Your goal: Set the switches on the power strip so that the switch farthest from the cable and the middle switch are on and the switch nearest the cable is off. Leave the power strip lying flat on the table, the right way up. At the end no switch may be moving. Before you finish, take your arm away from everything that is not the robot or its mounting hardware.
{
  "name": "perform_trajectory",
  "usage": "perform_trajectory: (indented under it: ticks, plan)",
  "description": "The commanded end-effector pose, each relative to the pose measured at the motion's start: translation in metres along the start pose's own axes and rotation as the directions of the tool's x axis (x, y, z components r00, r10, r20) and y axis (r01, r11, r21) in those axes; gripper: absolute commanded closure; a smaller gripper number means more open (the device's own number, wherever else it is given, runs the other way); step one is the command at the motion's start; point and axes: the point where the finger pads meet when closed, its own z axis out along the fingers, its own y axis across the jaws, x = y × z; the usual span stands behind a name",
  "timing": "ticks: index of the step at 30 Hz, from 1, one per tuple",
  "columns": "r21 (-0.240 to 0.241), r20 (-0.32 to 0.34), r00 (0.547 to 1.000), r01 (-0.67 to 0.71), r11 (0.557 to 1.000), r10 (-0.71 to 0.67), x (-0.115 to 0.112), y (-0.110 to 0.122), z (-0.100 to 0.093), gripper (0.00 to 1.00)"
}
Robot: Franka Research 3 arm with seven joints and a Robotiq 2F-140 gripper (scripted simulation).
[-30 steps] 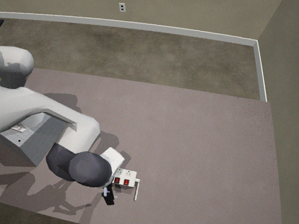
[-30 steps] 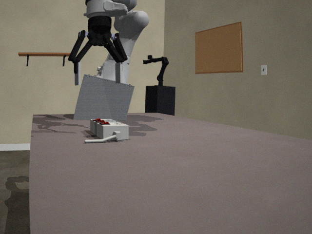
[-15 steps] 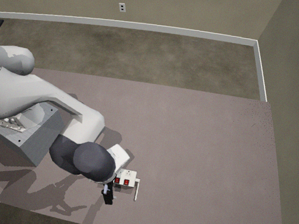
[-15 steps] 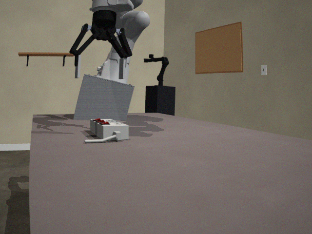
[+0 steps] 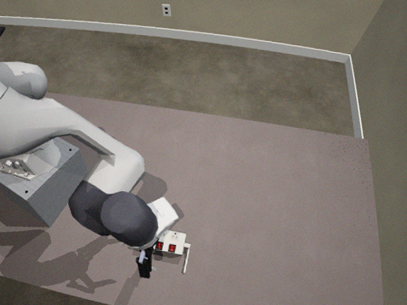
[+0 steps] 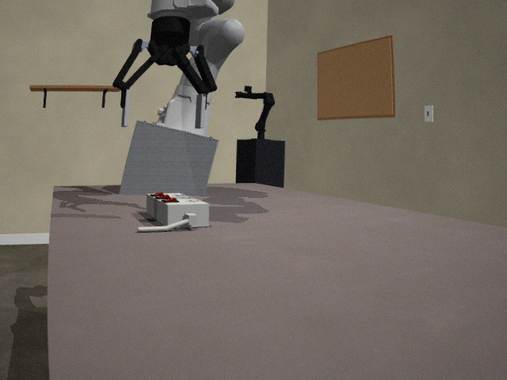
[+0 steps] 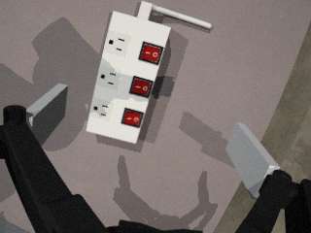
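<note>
As judged from its boxy shape, the power strip [image 5: 180, 239] [image 6: 183, 212] [image 7: 127, 63] is light, stiff plastic; it lies flat on the table [image 5: 265, 211] [image 6: 286, 286] [image 7: 204, 73], sockets and switches up. Taken as landmark: the strip. On its top, along one long edge, sit the cable-end switch [image 5: 172, 248] [image 6: 169, 199] [image 7: 151, 52], the middle switch [image 5: 159, 245] [image 6: 162, 196] [image 7: 141, 87] and the far switch [image 6: 157, 193] [image 7: 132, 117], all red. On/off positions: cannot tell with confidence.

The cable [image 5: 185, 261] [image 6: 158, 229] [image 7: 182, 16] leaves the strip's end, probably stiff, no good as a handle. Handling estimate: smooth casing may slide under a sideways push, so press straight down on a rocker's raised half; if the body must be held, grip it across the two long sides.

Above the strip, clear of it, hangs the gripper [image 6: 163, 110] [image 7: 151, 118], fingers wide apart, nothing between them. Next move would call for lowering with fingertips brought together.

Containers: none seen. Behind the strip, in the exterior view, stands a grey block [image 5: 56, 191] [image 6: 167, 159], apparently the arm's mount.
</note>
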Motion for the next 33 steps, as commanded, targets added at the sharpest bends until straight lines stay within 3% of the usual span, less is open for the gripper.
perform_trajectory:
  ticks: [1, 22, 27, 29, 33]
  plan:
    - [-0.001, -0.004, 1.000, -0.024, 1.000, 0.024, 0.001, 0.000, 0.000, 0.00]
    - [-0.003, -0.012, 0.999, -0.039, 0.999, 0.039, 0.003, 0.001, -0.005, 0.00]
    - [-0.007, -0.061, 0.990, -0.132, 0.991, 0.131, 0.017, 0.005, -0.032, 0.00]
    - [-0.007, -0.061, 0.990, -0.132, 0.991, 0.131, 0.017, 0.005, -0.032, 0.00]
    - [-0.002, -0.136, 0.951, -0.281, 0.960, 0.278, 0.036, 0.012, -0.075, 0.00]
